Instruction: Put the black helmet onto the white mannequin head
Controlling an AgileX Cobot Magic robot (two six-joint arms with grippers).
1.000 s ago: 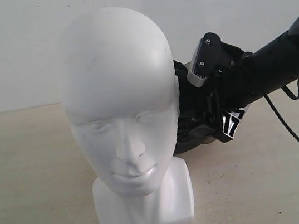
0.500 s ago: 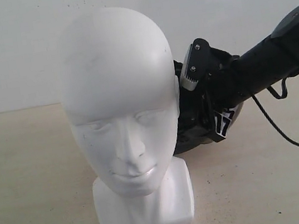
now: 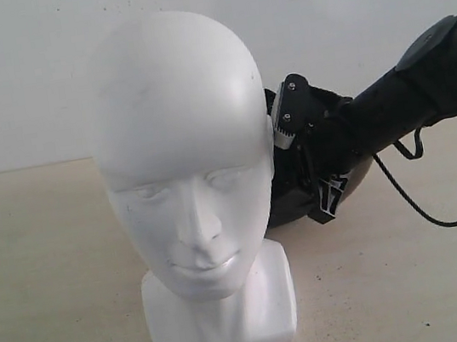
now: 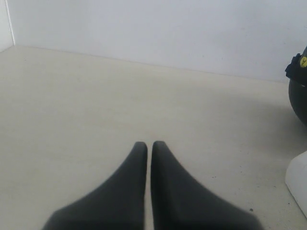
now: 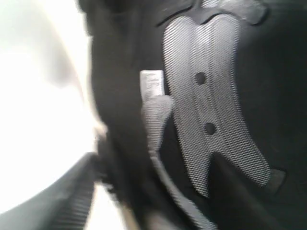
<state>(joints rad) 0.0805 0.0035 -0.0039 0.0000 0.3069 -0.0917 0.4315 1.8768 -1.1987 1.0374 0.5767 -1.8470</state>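
Observation:
The white mannequin head [image 3: 181, 143] stands upright at the front middle of the table, facing the exterior camera. Behind it to the right lies the black helmet [image 3: 289, 203], mostly hidden by the head and by my right arm. My right gripper [image 3: 310, 167] reaches into it. In the right wrist view the helmet's rim and grey inner padding [image 5: 211, 96] fill the picture. The rim lies between the open fingers of the right gripper [image 5: 153, 191], and a bright gap shows beside the ribbed finger [image 5: 67, 196]. My left gripper [image 4: 149, 143] is shut over bare table, and the helmet's edge [image 4: 300, 91] shows far off.
The table [image 3: 46, 276] is pale beige, with a white wall [image 3: 24, 72] behind it. A black cable [image 3: 422, 202] hangs from my right arm. The mannequin's squarish base [image 4: 298, 184] shows at the edge of the left wrist view.
My right arm has moved left and down, pushing its gripper further into the helmet behind the head. The mannequin head has not moved.

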